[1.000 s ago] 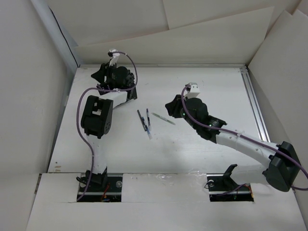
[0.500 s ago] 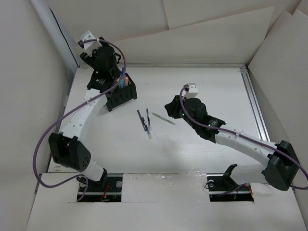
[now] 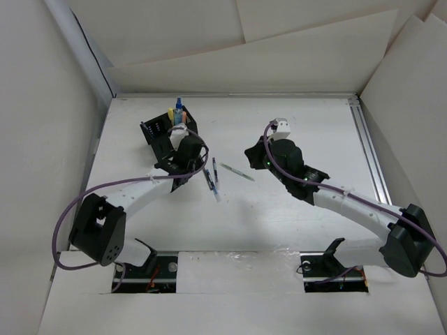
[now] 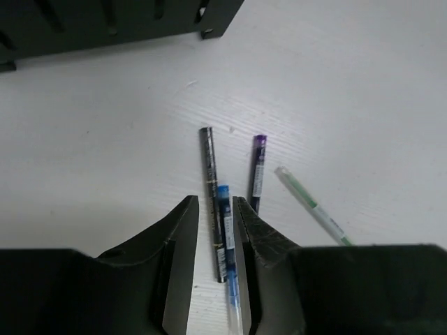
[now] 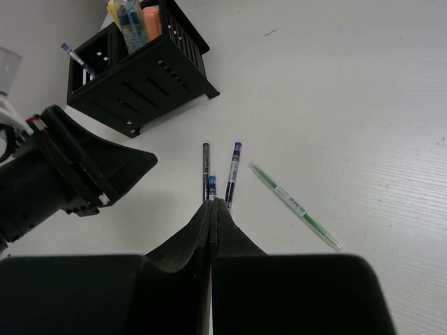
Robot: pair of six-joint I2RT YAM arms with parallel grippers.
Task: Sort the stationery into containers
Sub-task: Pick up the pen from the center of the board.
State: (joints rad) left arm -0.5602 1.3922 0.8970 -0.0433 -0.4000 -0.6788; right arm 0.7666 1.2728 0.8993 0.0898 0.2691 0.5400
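Note:
Four pens lie mid-table: a black pen, a blue pen, a purple-capped pen and a green-and-white pen. My left gripper is low over them, its jaws narrowly open above the blue and black pens; a strip of table shows beside the black one. My right gripper is shut on nothing, its tip well above the table, to the right of the pens. The black organiser box stands at the back left, holding a blue-capped tube, an orange marker and a pen.
White walls close in the table on the left, back and right. A metal rail runs along the right edge. The left gripper and the right gripper face each other across the pens, close together.
The left arm swung from above the organiser box down towards the pens in the middle, and its jaws narrowed. The right gripper closed and stayed near the pens.

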